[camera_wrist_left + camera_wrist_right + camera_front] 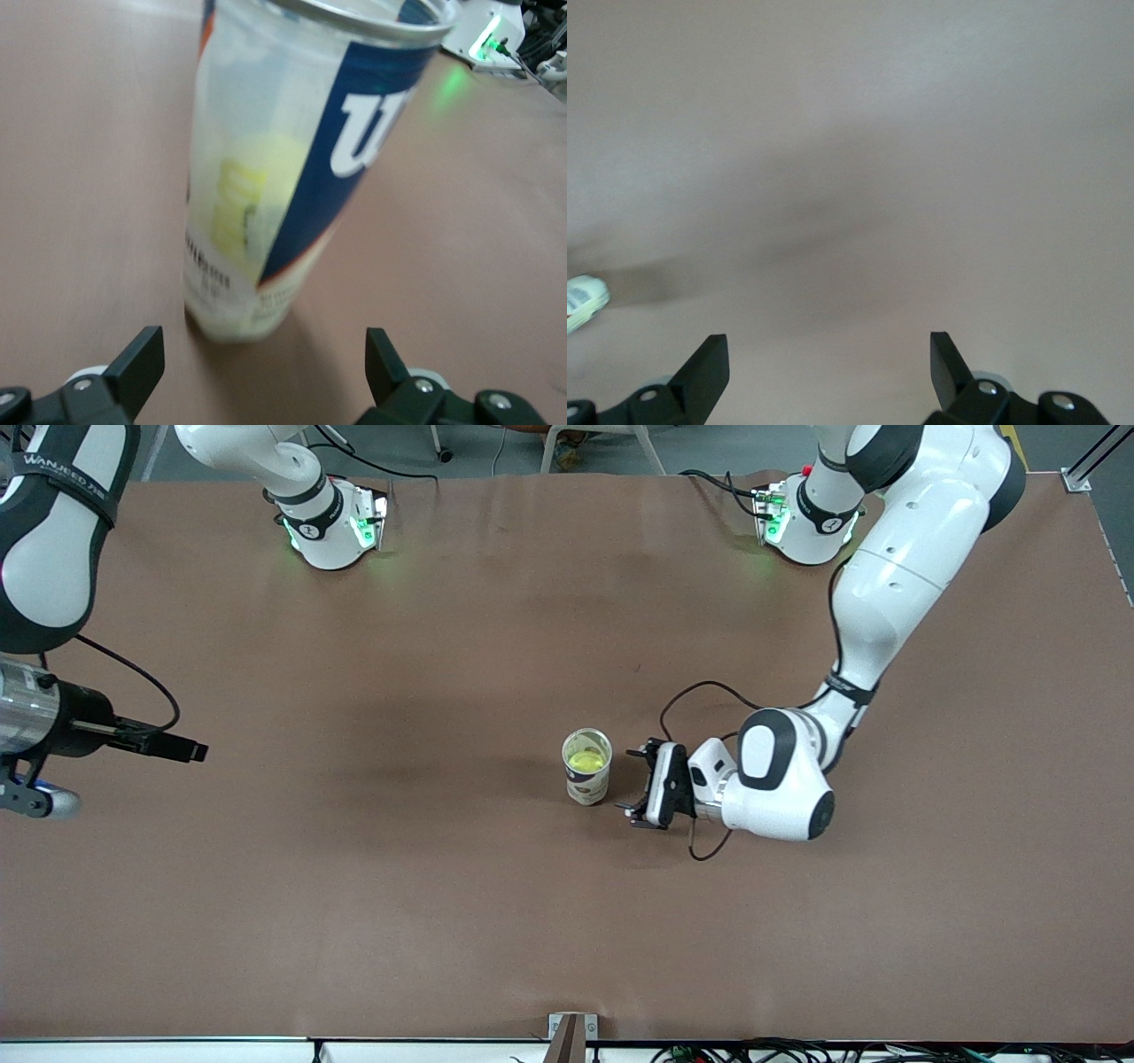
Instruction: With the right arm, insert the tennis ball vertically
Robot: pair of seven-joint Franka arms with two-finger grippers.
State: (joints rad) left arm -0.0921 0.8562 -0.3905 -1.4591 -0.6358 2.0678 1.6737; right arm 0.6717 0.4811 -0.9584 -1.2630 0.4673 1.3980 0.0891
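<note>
A clear can is standing upright near the middle of the table, with the tennis ball sitting inside it. The left gripper is lying low just beside the can, toward the left arm's end, its fingers spread apart and empty. The right gripper is hanging over bare table at the right arm's end, fingers wide and holding nothing.
</note>
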